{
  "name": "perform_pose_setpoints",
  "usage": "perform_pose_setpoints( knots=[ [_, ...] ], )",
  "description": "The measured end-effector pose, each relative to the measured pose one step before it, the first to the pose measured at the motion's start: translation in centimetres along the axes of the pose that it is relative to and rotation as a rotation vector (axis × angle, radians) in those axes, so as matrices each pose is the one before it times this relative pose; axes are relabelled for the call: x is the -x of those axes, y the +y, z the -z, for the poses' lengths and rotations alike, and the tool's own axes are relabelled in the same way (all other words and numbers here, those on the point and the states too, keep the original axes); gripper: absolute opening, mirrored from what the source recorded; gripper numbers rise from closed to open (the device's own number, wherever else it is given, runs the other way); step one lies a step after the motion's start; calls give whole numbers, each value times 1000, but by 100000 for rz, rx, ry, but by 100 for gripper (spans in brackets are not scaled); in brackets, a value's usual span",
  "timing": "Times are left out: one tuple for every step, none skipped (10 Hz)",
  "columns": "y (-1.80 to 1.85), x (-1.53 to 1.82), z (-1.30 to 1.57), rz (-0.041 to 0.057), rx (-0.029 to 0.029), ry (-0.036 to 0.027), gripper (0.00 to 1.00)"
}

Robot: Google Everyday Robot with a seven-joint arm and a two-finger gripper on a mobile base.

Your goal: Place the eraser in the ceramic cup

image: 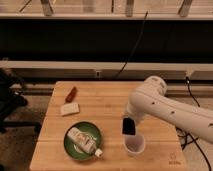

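Observation:
The white ceramic cup stands upright near the front right of the wooden table. My gripper holds a dark object at the end of the white arm, which reaches in from the right. It hangs just above the cup's back-left rim, close to it or touching it. I cannot pick out the eraser; it does not lie on the table, and it may be the dark object in the gripper.
A green plate with a white bottle lying on it sits front left. A cream-white block and a reddish-brown piece lie at the back left. A dark chair stands left of the table, cables to the right.

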Motion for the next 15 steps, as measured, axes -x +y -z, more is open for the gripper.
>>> perform_pose_setpoints(
  knots=[
    [930, 176, 95, -1406, -387, 581, 0],
    [384, 46, 103, -525, -290, 279, 0],
    [346, -4, 66, -633, -334, 17, 0],
    [463, -17, 91, -927, -65, 57, 0],
    [445, -4, 1, -884, 141, -80, 2],
    [417, 57, -116, -681, 257, -233, 10],
    [270, 57, -84, -433, 146, -154, 18],
    [423, 172, -122, -876, -27, -235, 32],
    [234, 219, -66, -491, -99, -231, 40],
    [210, 233, -75, -366, -105, -197, 48],
    [27, 392, -196, -51, -420, -237, 63],
    [58, 169, -127, 54, -140, -72, 72],
    [-59, 132, -64, 144, -169, -88, 78],
    [-43, 73, -180, 283, 14, 12, 80],
    [-79, 24, -160, -17, 5, 8, 80]
  ],
)
